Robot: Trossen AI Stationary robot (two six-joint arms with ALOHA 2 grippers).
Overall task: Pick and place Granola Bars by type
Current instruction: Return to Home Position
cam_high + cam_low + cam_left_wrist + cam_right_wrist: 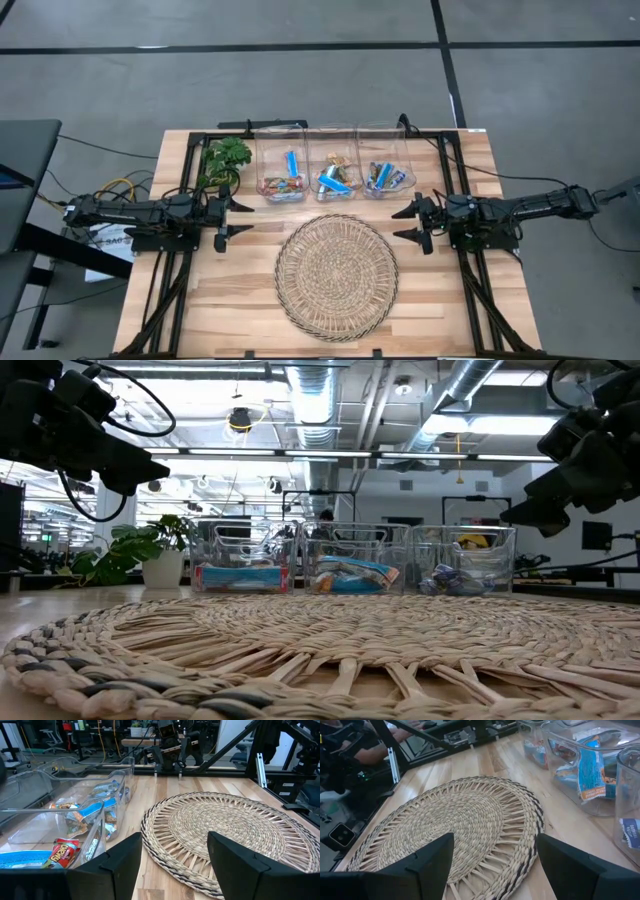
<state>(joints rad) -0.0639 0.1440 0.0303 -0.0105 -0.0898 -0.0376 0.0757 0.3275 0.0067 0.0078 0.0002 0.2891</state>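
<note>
The granola bars lie in three clear plastic bins along the far side of the table: blue and red ones in the left bin (282,178), a blue bar with tan ones in the middle bin (333,178), blue ones in the right bin (386,177). In the left wrist view a red wrapper (62,853) rests on the nearest bin's floor. My left gripper (231,218) hovers open left of the woven mat (337,277). My right gripper (409,224) hovers open right of the mat. Neither holds anything.
A round woven mat lies at the table's middle and near side. A green potted plant (223,160) stands left of the bins at the far edge. Black frame rails (470,290) run along the table's left and right sides. Bare wood (240,290) shows beside the mat.
</note>
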